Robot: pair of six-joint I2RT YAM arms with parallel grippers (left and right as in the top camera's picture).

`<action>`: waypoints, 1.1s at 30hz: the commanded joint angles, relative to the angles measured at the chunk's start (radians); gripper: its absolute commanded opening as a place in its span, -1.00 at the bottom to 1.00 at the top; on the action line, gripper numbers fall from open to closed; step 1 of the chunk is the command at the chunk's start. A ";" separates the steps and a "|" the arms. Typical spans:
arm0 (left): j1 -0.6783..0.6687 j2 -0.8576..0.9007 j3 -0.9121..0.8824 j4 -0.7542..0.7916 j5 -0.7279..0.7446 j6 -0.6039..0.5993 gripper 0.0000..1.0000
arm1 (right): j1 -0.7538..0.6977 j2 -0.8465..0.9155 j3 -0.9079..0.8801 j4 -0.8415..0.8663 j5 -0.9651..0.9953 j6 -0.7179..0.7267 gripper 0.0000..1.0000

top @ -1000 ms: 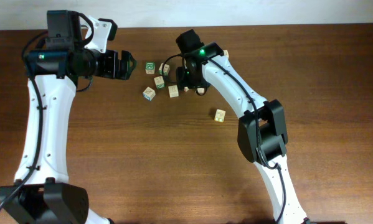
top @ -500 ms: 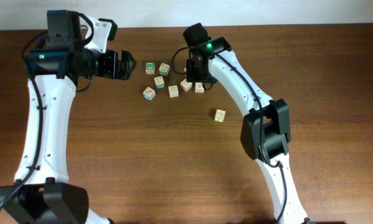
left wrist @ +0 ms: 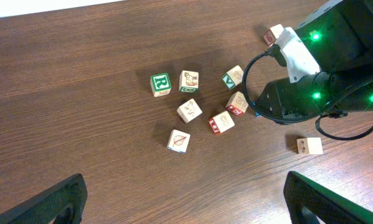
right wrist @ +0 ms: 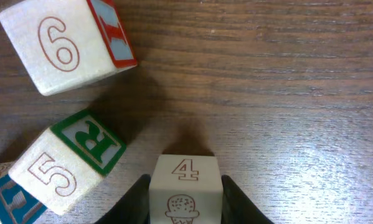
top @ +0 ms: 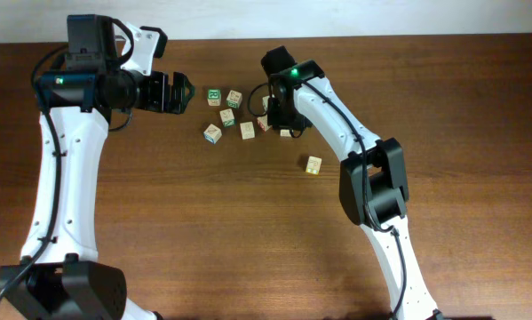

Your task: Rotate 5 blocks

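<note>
In the right wrist view my right gripper (right wrist: 186, 202) is shut on a pale block (right wrist: 186, 186) marked with a red 4 and an ice cream; both fingers (right wrist: 136, 199) press its sides. Just ahead lie a block (right wrist: 61, 46) with a 6 and a red face, and a cube (right wrist: 68, 165) with a 5 and a green R. From overhead the right gripper (top: 279, 114) hangs low over the right end of the block cluster (top: 247, 131) and hides the held block. My left gripper (top: 184, 89) stands open, left of the cluster, with nothing in it (left wrist: 185, 186).
A bold green-framed R cube (left wrist: 160, 83) sits at the cluster's left end. One lone pale block (top: 313, 164) lies apart toward the front right, and another block (left wrist: 274, 34) lies beyond the right arm. The table's back edge (top: 381, 37) runs close behind the cluster.
My right gripper has come down onto the right end of the cluster and its fingers have closed on the block marked 4. The left arm has not moved.
</note>
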 commanded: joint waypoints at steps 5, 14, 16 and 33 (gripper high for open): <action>0.004 0.000 0.026 -0.002 0.003 -0.005 0.98 | 0.001 0.007 -0.011 -0.313 -0.155 0.008 -0.43; 0.004 0.000 0.026 -0.002 0.003 -0.005 0.99 | -0.001 0.001 -0.002 -0.368 -0.113 -0.003 -0.13; 0.004 0.000 0.026 -0.002 0.003 -0.005 0.98 | -0.001 -0.013 0.034 -0.379 -0.115 -0.010 -0.12; 0.004 0.000 0.026 -0.002 0.003 -0.005 0.98 | -0.087 -0.457 0.148 -0.547 -0.138 -0.185 -0.11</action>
